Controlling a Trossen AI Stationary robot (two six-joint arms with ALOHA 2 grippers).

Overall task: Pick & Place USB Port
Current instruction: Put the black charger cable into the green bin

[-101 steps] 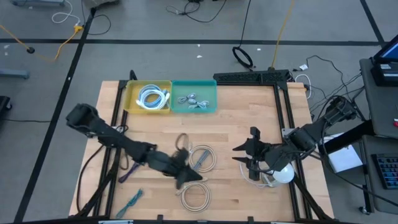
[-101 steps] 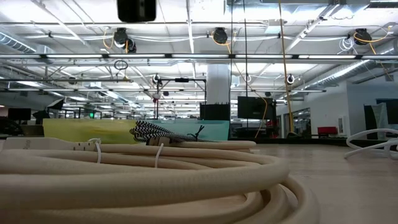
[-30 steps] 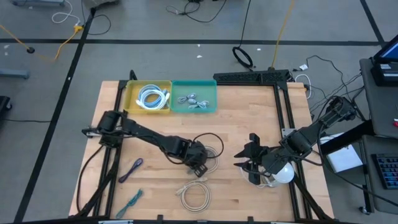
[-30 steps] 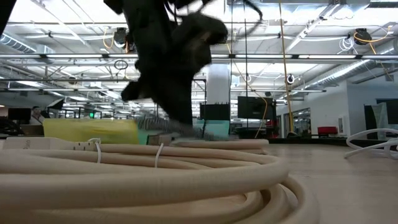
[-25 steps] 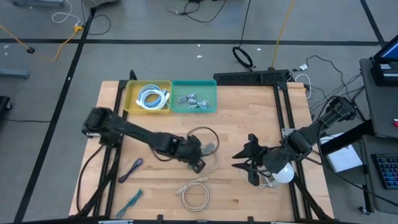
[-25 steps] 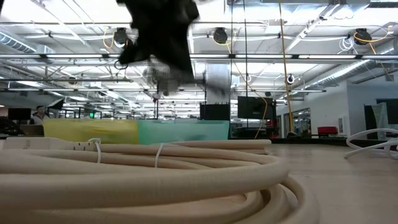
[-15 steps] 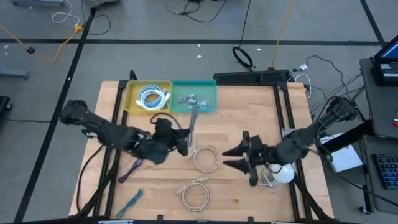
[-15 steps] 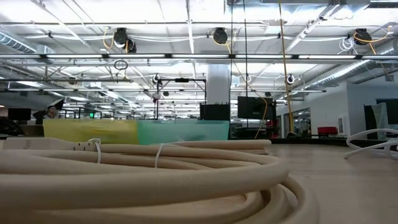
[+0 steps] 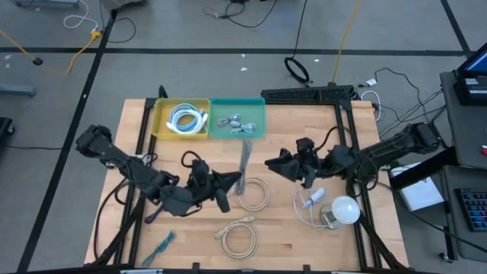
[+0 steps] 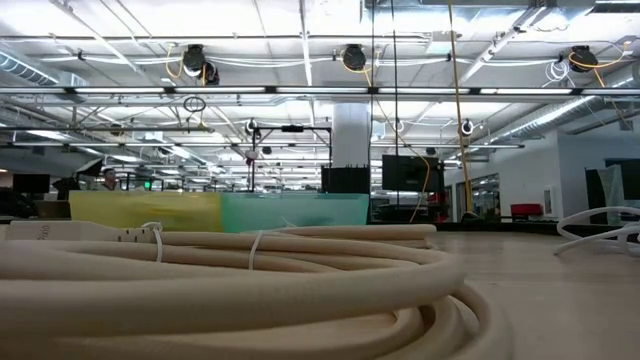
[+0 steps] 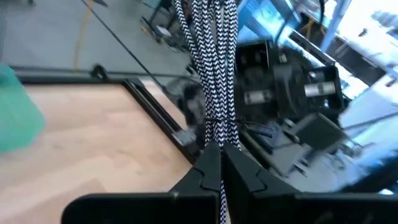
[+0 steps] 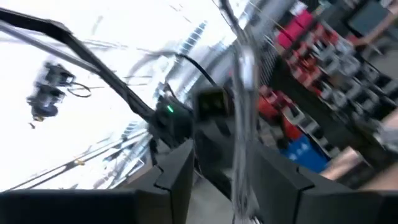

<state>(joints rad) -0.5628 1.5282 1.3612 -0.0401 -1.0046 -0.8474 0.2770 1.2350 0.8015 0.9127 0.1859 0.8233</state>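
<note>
My left gripper (image 9: 226, 185) is shut on a black-and-white braided USB cable bundle (image 9: 244, 156), which sticks out from it toward the far edge above the table. In the left wrist view the bundle (image 11: 214, 68) runs across the shut fingertips (image 11: 221, 177). My right gripper (image 9: 268, 163) has come in from the right and is open beside the bundle. In the right wrist view a blurred strand (image 12: 240, 106) stands between its two fingers (image 12: 230, 158); whether they touch it I cannot tell. No gripper shows in the low view. My left gripper pinches the braided bundle between its two fingers around the bundle's middle. The fingers lie across the bundle, coming from the table's left and near side. Several strands lie side by side in the hold. The bundle is lifted clear and juts out on both sides of the fingertips.
A yellow bin (image 9: 160, 122) with a white coil and a teal bin (image 9: 262, 122) with grey cables stand at the far edge. White cable coils (image 9: 252, 194) (image 9: 239, 237) lie mid-table, one filling the low view (image 10: 240, 290). A white round light bulb (image 9: 345, 209) lies right.
My left gripper has risen from the white coil with the braided bundle and moved toward the far edge; the bundle now points toward the far edge, clear of the table. My right gripper has travelled left and toward the far edge, up to the bundle.
</note>
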